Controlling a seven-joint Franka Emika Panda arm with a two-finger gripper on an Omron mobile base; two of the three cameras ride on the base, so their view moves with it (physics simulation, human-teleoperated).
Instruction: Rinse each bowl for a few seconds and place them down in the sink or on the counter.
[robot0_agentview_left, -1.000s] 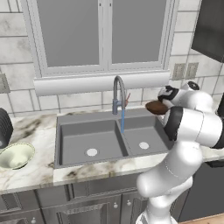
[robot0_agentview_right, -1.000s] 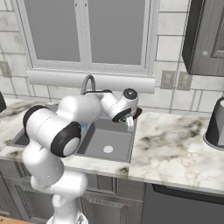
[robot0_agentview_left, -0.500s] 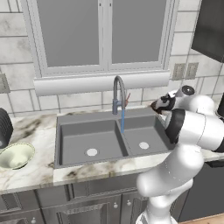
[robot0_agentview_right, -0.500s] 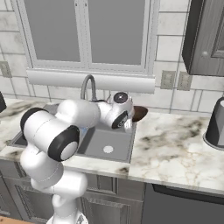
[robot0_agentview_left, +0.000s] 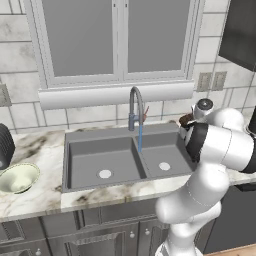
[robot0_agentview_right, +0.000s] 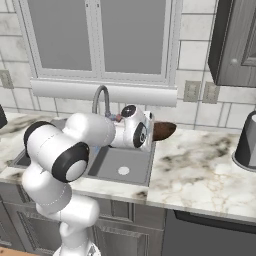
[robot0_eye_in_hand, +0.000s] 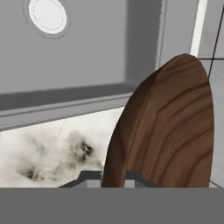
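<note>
Gripping the brown bowl (robot0_eye_in_hand: 168, 127) by its rim, the jaws are clamped on it, one finger (robot0_eye_in_hand: 89, 178) on each side of the wooden wall at the bottom of the hand view. The bowl is tilted on edge there, with marble worktop (robot0_eye_in_hand: 52, 148) and the grey sink (robot0_eye_in_hand: 87, 52) behind it, a round drain (robot0_eye_in_hand: 47, 15) further off. From the right base view the brown bowl (robot0_agentview_right: 164, 131) juts out past the white hand, over the worktop (robot0_agentview_right: 200, 165) just right of the sink's edge (robot0_agentview_right: 142, 167); whether it touches the marble cannot be told. From the left base view a sliver of the bowl (robot0_agentview_left: 186, 119) shows behind the arm at the sink's right end. A thin blue stream of water (robot0_agentview_left: 140, 137) falls from the curved faucet (robot0_agentview_left: 136, 102) to the divider between the two basins. The pale bowl (robot0_agentview_left: 18, 177) sits upright on the worktop well left of the sink (robot0_agentview_left: 120, 160), near a black ribbed object (robot0_agentview_left: 4, 147).
</note>
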